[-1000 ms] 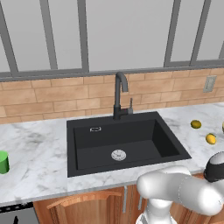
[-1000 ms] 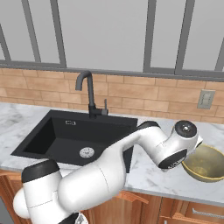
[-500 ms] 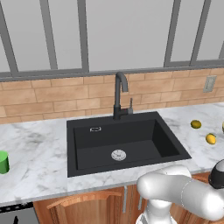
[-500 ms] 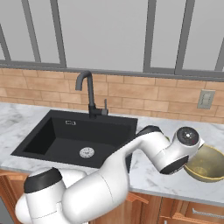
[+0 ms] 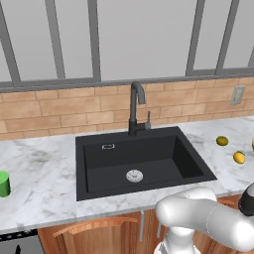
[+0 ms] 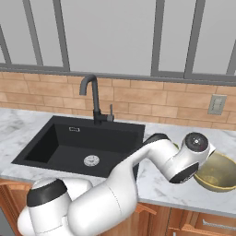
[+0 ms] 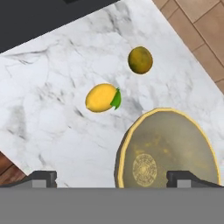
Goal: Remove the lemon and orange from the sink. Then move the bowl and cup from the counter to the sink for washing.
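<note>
In the hand view my gripper [image 7: 114, 178] is open and holds nothing, hovering over the marble counter. Below it lies the golden-tan bowl [image 7: 168, 151], nearer the right fingertip [image 7: 188, 177], its left rim about midway between the tips. Past the bowl, the lemon [image 7: 101, 98] and the darker orange [image 7: 140, 60] rest on the counter. From the right base view the bowl [image 6: 216, 173] sits beside my wrist. The left base view shows the black sink [image 5: 163, 166], the orange [image 5: 222, 141] and lemon [image 5: 239, 158] to its right, and the green cup [image 5: 4, 183] far left.
A tall black faucet [image 5: 135, 106] stands behind the sink [image 6: 55, 143]. A brick wall with an outlet [image 6: 216, 104] backs the counter. The counter's front edge [image 7: 8, 164] runs near the left fingertip. A corner of the sink [image 7: 35, 17] lies beyond the lemon.
My arm has swung further right and lower toward the bowl. The bowl, fruit and cup have stayed where they were. The jaws have stayed open.
</note>
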